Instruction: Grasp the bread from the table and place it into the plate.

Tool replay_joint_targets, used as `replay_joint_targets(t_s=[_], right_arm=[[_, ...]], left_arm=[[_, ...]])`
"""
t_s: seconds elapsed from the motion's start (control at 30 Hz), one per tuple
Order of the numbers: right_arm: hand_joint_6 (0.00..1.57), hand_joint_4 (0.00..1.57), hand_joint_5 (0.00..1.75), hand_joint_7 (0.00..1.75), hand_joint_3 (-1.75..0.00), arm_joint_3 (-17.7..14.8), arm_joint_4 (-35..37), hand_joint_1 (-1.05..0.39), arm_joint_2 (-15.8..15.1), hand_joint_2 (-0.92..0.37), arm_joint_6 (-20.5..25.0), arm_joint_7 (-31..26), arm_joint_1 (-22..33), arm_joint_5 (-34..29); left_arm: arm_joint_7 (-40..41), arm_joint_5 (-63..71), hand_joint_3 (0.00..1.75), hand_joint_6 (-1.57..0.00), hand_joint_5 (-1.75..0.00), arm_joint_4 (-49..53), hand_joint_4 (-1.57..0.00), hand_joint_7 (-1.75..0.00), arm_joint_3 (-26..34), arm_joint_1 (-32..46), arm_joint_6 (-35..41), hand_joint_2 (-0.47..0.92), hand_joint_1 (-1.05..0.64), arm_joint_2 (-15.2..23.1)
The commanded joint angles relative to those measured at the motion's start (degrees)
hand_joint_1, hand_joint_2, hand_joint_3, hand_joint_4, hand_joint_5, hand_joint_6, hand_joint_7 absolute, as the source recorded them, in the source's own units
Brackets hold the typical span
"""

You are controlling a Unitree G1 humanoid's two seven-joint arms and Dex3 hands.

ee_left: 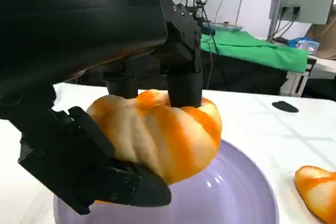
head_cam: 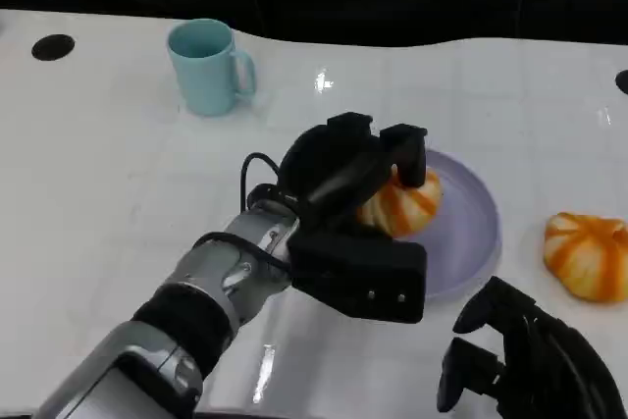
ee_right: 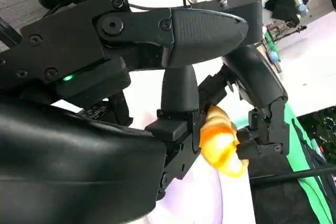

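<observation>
The bread [head_cam: 407, 205] is a round, puffy bun with orange and pale cream stripes running down from its top, its crust glossy. The left hand [head_cam: 358, 188] is letting go of it, black fingers [ee_left: 184, 85] still touching its top and another finger [ee_left: 121, 187] curled under its side. It sits over the lilac plate [head_cam: 471, 233]; from the left wrist view its underside appears to be at or just above the plate's surface, though contact cannot be made out for certain. A second striped bun [head_cam: 589, 254] lies on the bench [head_cam: 108, 183] just beside the plate, toward the robot's right. The right hand [head_cam: 525, 360] hovers low near the bench's front edge, fingers apart and grasping nothing.

The bench is white and shiny, with faint grid lines and glints of light. A light blue mug [head_cam: 208, 68] stands upright far from the plate. Beyond the bench, the left wrist view shows a table draped in green cloth [ee_left: 252, 51] and a pale wall.
</observation>
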Motion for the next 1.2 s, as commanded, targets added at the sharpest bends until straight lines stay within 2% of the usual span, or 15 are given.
replay_joint_targets(t_s=[0.03,0.07,0.1,0.17,0.2,0.27,0.3,0.37,0.43,0.5,0.53,0.9,1.2], right_arm=[[0.47,0.78,1.75,1.75,-0.51,-0.3,-0.6,-0.53,-0.1,-0.92,-0.3,0.1,0.2,0.8],[0.47,0.78,1.75,1.75,-0.52,-0.3,-0.6,-0.53,-0.1,-0.92,-0.2,0.2,0.2,0.8],[0.47,0.78,1.75,1.75,-0.52,-0.4,-0.7,-0.53,-0.1,-0.92,-0.2,0.2,0.2,0.8],[0.47,0.78,1.75,1.75,-0.52,-0.4,-0.7,-0.53,-0.2,-0.92,-0.3,0.1,0.2,0.6],[0.47,0.78,1.75,1.75,-0.52,-0.3,-0.6,-0.53,-0.3,-0.92,-0.4,0.1,0.2,0.6],[0.47,0.77,1.75,1.75,-0.52,-0.4,-0.6,-0.53,-0.3,-0.92,-0.4,0.2,0.2,0.5],[0.47,0.77,1.75,1.75,-0.52,-0.4,-0.5,-0.53,-0.3,-0.92,-0.5,0.3,0.1,0.6],[0.47,0.77,1.75,1.75,-0.52,-0.4,-0.5,-0.53,-0.4,-0.92,-0.6,0.3,0.1,0.5],[0.46,0.77,1.75,1.75,-0.52,-0.4,-0.5,-0.52,-0.4,-0.92,-0.5,0.2,0.0,0.5],[0.46,0.77,1.75,1.75,-0.52,-0.4,-0.5,-0.53,-0.4,-0.92,-0.2,0.1,-0.1,0.5],[0.46,0.77,1.75,1.75,-0.52,-0.5,-0.4,-0.53,-0.3,-0.92,0.0,0.0,-0.2,0.7],[0.46,0.78,1.75,1.75,-0.53,-1.0,0.1,-0.53,-0.5,-0.92,-0.4,0.5,-0.4,0.9],[0.46,0.78,1.75,1.75,-0.53,-1.4,0.2,-0.53,-0.6,-0.92,-0.3,0.5,-0.5,0.8]], left_arm=[[-4.6,-2.0,0.23,-0.57,-1.29,1.1,-0.62,-0.83,0.2,-1.8,-0.9,0.9,-0.33,0.6],[-5.5,-2.1,0.23,-0.55,-1.26,1.4,-0.59,-0.75,0.1,-2.0,-1.3,0.91,-0.35,0.8],[-7.1,-2.3,0.28,-0.46,-1.14,1.5,-0.47,-0.6,0.0,-2.3,-1.4,0.92,-0.41,1.0],[-10.5,-3.0,0.38,-0.3,-0.93,1.4,-0.23,-0.43,0.3,-2.6,-0.8,0.92,-0.54,1.2],[-11.6,-3.2,0.41,-0.25,-0.88,1.2,-0.17,-0.4,0.3,-2.6,-0.5,0.92,-0.58,1.3],[-13.8,-3.6,0.43,-0.22,-0.83,0.6,-0.12,-0.37,0.3,-2.7,0.8,0.92,-0.61,1.3],[-14.8,-3.6,0.51,-0.13,-0.61,0.3,-0.05,-0.31,0.2,-2.7,1.5,0.92,-0.71,1.4],[-16.0,-3.3,0.58,-0.07,-0.41,-0.5,-0.01,-0.26,-0.2,-2.7,2.7,0.92,-0.78,1.6],[-16.2,-2.7,0.6,-0.05,-0.35,-1.2,0.0,-0.24,-0.6,-2.5,3.5,0.92,-0.8,1.8],[-16.4,-2.1,0.68,-0.02,-0.09,-1.8,0.0,-0.18,-1.1,-2.4,4.3,0.92,-0.88,2.1],[-16.6,-2.1,0.69,-0.01,-0.04,-2.2,0.0,-0.17,-1.2,-2.3,4.6,0.92,-0.9,2.3],[-22.2,-7.8,0.7,0.0,0.0,-9.7,0.0,-0.13,1.6,1.4,3.4,0.92,-0.99,5.9],[-27.2,-15.5,0.64,-0.04,-0.03,-16.5,-0.05,-0.14,6.8,6.9,1.5,0.92,-0.95,8.5]])
